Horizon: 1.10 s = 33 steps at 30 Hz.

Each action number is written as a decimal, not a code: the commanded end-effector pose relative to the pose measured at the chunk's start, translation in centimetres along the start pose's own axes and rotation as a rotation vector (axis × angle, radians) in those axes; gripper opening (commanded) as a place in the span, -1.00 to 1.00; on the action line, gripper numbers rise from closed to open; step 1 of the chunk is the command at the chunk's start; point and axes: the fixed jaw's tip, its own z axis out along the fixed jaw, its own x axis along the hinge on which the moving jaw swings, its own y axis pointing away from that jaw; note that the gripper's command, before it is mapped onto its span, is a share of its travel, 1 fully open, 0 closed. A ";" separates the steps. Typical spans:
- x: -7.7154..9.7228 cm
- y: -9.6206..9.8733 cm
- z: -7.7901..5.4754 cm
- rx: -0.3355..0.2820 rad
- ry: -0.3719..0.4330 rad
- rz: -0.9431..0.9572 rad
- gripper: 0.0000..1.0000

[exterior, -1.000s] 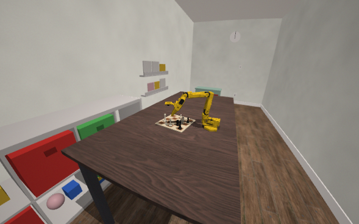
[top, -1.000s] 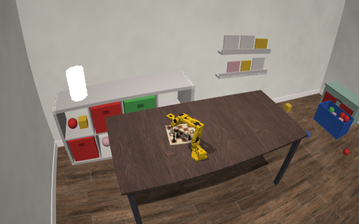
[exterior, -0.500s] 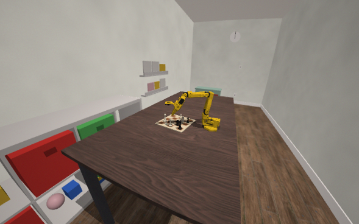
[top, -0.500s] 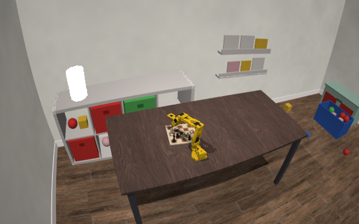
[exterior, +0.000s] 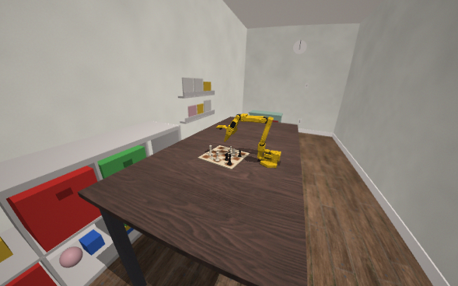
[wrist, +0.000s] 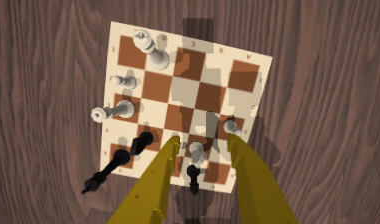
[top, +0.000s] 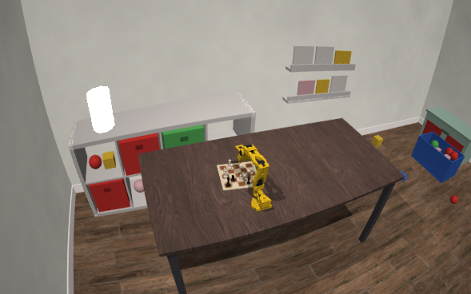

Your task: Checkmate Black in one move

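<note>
A small chessboard (wrist: 157,88) (top: 228,188) (exterior: 207,158) lies on the dark wooden table. In the wrist view, white pieces stand on its left side: a tall one (wrist: 151,50), a pawn (wrist: 123,80) and another piece (wrist: 113,110). A further white piece (wrist: 232,126) stands on the right. Black pieces (wrist: 141,143) (wrist: 109,170) stand at the lower left. My gripper (wrist: 202,140) (top: 240,148) (exterior: 226,136) hangs high above the board with its fingers apart and nothing between them. Far below, seen between the fingers, a white pawn (wrist: 196,148) and a black piece (wrist: 193,176) stand on the board.
The yellow arm's base (top: 261,202) (exterior: 268,157) sits on the table (top: 317,160) beside the board. A white shelf unit (top: 105,160) with red and green bins stands behind the table. A blue toy bin (top: 435,156) is at the far right.
</note>
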 end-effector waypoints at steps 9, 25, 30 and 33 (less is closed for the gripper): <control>3.2 -10.3 -2.5 0.192 0.074 0.421 -0.40; 9.4 -16.2 -5.9 0.327 0.157 0.819 -0.21; 9.9 -16.5 -6.2 0.334 0.162 0.845 -0.20; 9.9 -16.5 -6.2 0.335 0.162 0.846 -0.20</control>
